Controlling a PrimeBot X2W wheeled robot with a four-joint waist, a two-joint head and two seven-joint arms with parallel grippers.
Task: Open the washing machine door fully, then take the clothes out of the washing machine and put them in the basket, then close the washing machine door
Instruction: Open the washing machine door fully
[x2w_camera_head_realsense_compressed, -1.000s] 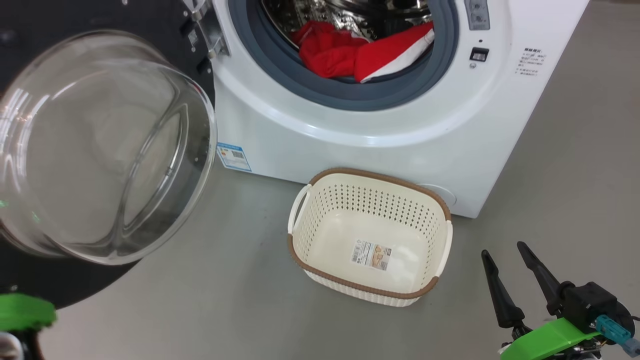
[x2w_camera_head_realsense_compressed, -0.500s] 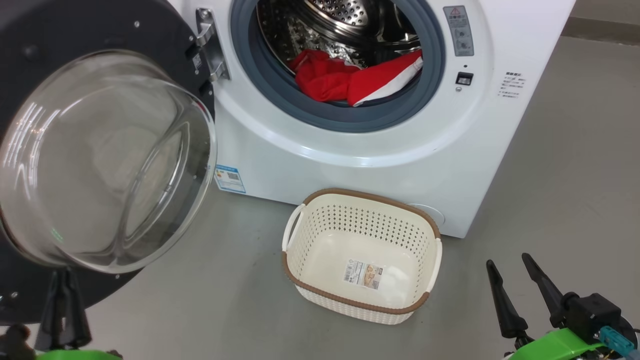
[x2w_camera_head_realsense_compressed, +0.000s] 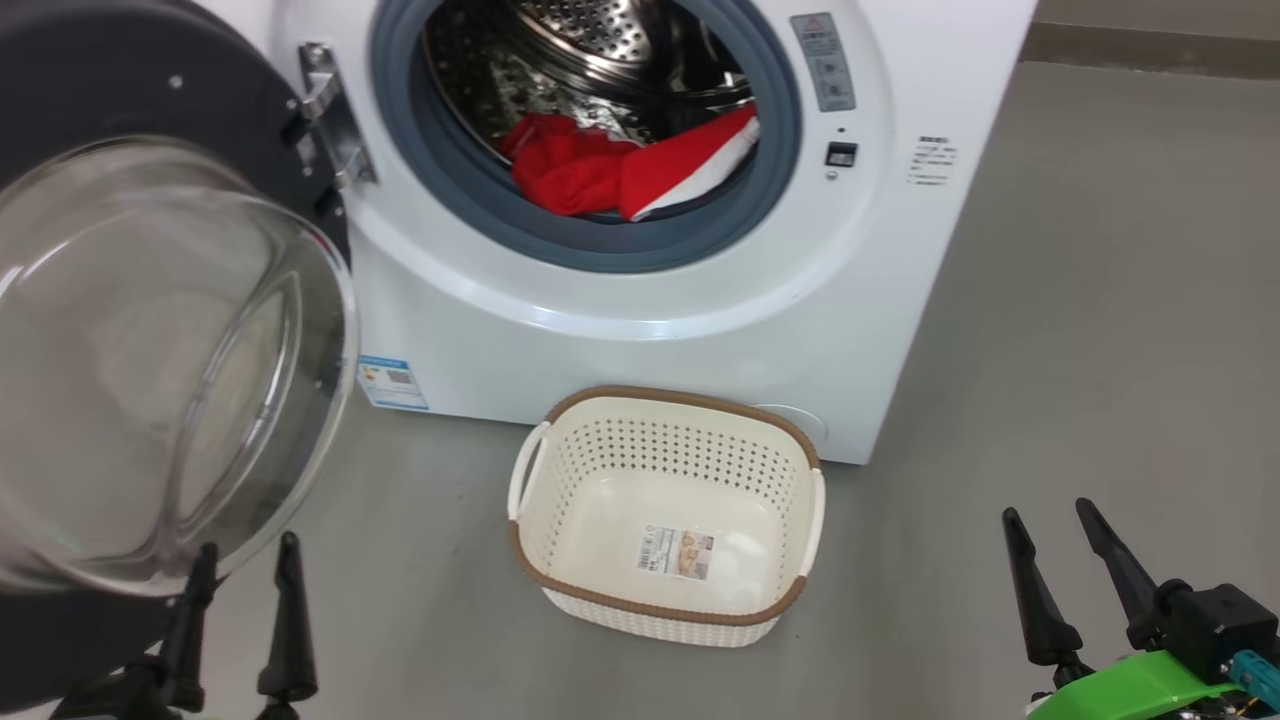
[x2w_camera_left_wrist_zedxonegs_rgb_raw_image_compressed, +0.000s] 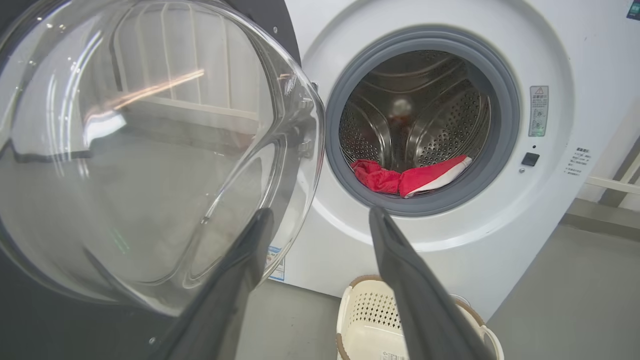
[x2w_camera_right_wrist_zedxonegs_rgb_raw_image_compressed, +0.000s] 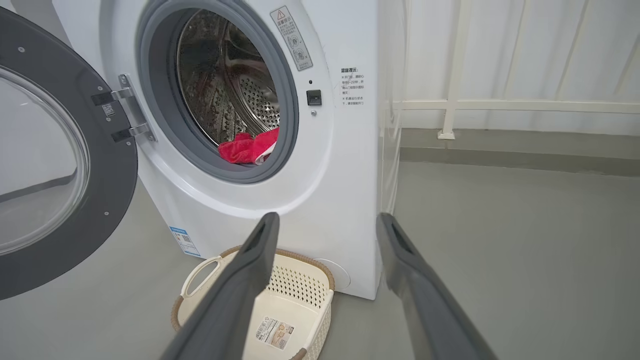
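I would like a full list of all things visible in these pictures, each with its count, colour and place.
washing machine: one, white, on the floor behind the basket
washing machine door: one, black rim with clear glass bowl, swung open at the left
drum: one, steel, inside the machine
seal: one, grey, around the opening
clothes: one bundle, red with white, low in the drum
basket: one, cream with brown rim, on the floor before the machine
paper label: one, pale, on the basket's bottom
blue label: one, low on the machine's front
floor: grey
railing: one, white, beyond the machine
left tool: one, dark, open, below the door
right tool: one, dark, open, lower right
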